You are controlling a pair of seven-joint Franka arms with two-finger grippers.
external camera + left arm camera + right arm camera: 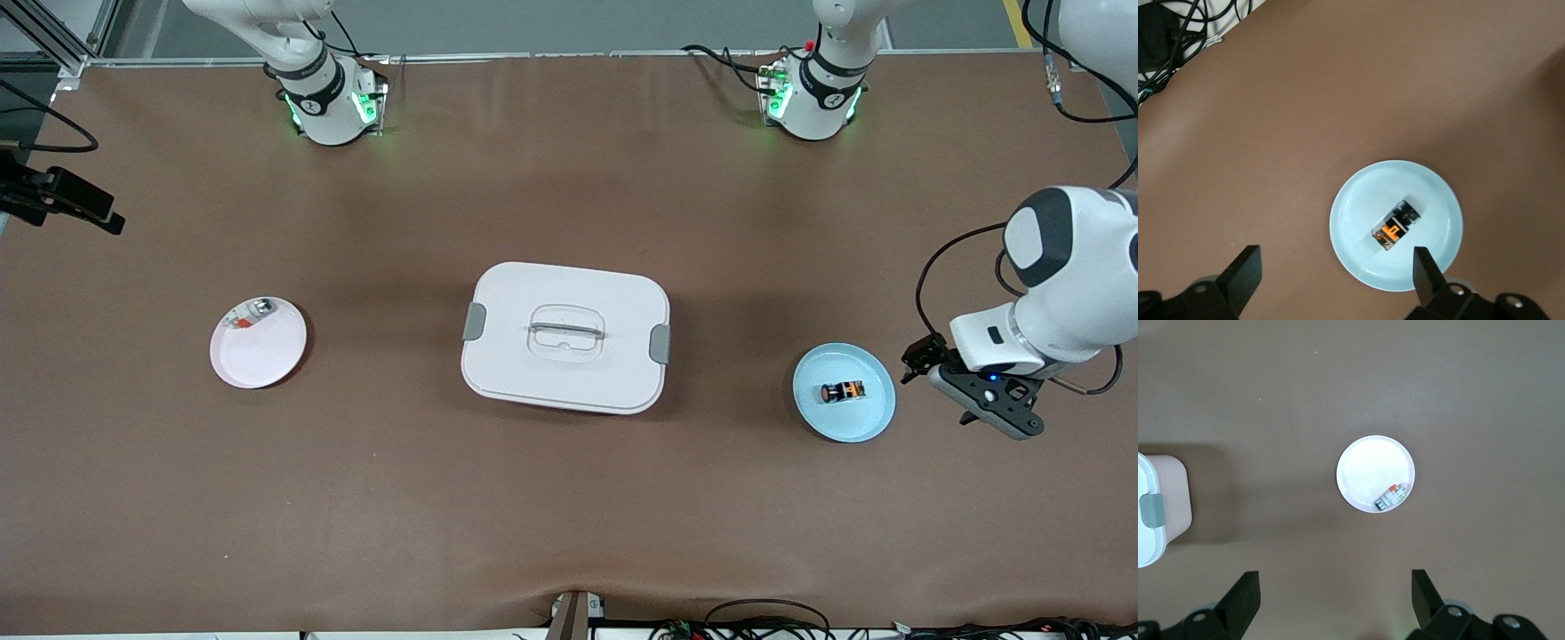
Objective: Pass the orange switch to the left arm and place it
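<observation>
The orange switch (842,390) (1397,225), a stubby black part with orange bands, lies on its side in a small blue plate (855,420) (1361,213) toward the left arm's end of the table. My left gripper (994,409) (1336,259) hangs open above the table beside that plate, one fingertip (1423,260) over its rim, nothing between the fingers. The white box (565,338) (1165,500) with grey clips stands mid-table. My right gripper (1335,580) is open and empty high over the table; it shows at the edge of the front view.
A pink plate (258,356) (1368,473) toward the right arm's end holds a small silvery-white piece (253,313) (1391,497). My right gripper (62,200) juts in at that end's edge. Cables (765,620) (1165,33) lie along the table's near edge.
</observation>
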